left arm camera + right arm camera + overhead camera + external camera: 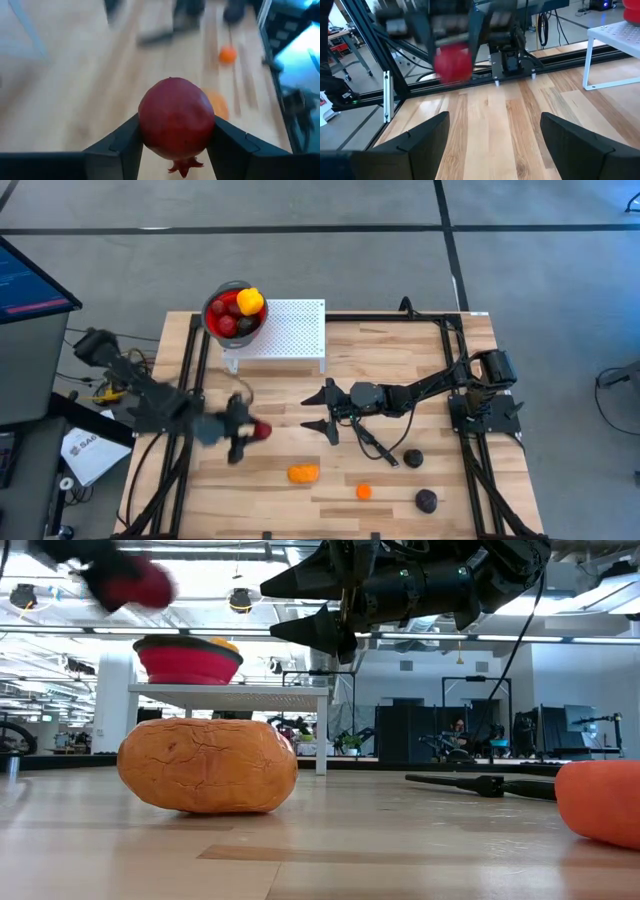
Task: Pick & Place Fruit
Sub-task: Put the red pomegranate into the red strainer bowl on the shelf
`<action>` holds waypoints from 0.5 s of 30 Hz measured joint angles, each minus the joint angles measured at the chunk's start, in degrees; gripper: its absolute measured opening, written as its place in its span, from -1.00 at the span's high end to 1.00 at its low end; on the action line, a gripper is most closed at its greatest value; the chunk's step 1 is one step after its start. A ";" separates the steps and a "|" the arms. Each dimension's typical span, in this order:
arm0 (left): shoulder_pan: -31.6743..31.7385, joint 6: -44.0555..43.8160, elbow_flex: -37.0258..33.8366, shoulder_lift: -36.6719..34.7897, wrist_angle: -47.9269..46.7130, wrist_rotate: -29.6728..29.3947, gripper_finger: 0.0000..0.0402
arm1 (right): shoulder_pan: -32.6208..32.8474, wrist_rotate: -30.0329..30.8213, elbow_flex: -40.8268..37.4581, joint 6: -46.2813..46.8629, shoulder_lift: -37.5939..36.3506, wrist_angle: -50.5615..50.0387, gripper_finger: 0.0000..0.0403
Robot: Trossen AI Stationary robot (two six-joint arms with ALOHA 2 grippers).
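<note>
My left gripper (243, 432) is shut on a dark red, round fruit (176, 122) with a small crown, above the left part of the table. The low view shows that fruit (135, 585) high above the tabletop. My right gripper (325, 411) hangs open above the table's middle with nothing between its fingers. An orange fruit (303, 473), a small orange one (364, 491) and two dark ones (413, 458) (426, 500) lie on the table near the front. A red colander (235, 313) holds red and yellow fruit. My left gripper pinches the dark red fruit by its two opposite sides (147, 125) between its two fingers (125, 145). The fingers come from the table's left, slanting down. The fruit is lifted clear of the table, its crown (182, 167) turned back toward the gripper's body.
The colander stands on a white perforated stand (290, 335) at the far left. A black-handled knife (375, 445) lies under the right arm. Black frame rails (185, 380) run along the table's left and right sides.
</note>
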 joint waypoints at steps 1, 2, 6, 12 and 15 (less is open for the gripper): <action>2.82 4.40 1.88 -0.76 0.06 1.19 0.12 | -0.01 0.00 0.00 0.01 0.00 -0.05 -0.52; 5.47 8.68 3.86 -1.13 0.02 2.44 0.12 | 0.00 0.00 0.00 0.02 0.00 -0.05 -0.52; 14.87 20.95 14.05 0.43 -5.18 4.95 0.11 | 0.00 0.00 0.00 0.04 0.00 -0.05 -0.52; 29.31 29.07 32.39 9.83 -28.30 4.79 0.11 | 0.00 0.00 0.00 0.07 0.00 -0.05 -0.52; 35.82 35.66 39.00 14.07 -37.50 1.85 0.11 | -0.02 0.00 0.00 0.07 0.00 -0.05 -0.52</action>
